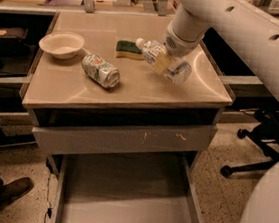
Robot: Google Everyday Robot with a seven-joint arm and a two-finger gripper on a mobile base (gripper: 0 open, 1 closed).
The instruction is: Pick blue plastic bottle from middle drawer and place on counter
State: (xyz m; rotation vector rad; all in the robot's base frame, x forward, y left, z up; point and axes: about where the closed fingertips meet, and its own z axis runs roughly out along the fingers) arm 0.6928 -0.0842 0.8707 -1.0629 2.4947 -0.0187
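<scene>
The jaws grip the blue plastic bottle (151, 51), tipped on its side, just right of the green sponge (128, 49) on the bench (147, 91).

one bottle (178, 70) in the fingers (161, 61) over the counter (147, 87), one can (100, 71), bowl (61, 44), sponge (127, 49).

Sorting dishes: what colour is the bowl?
White bowl, camera view. Gripper holds blue plastic bottle over counter.
</scene>
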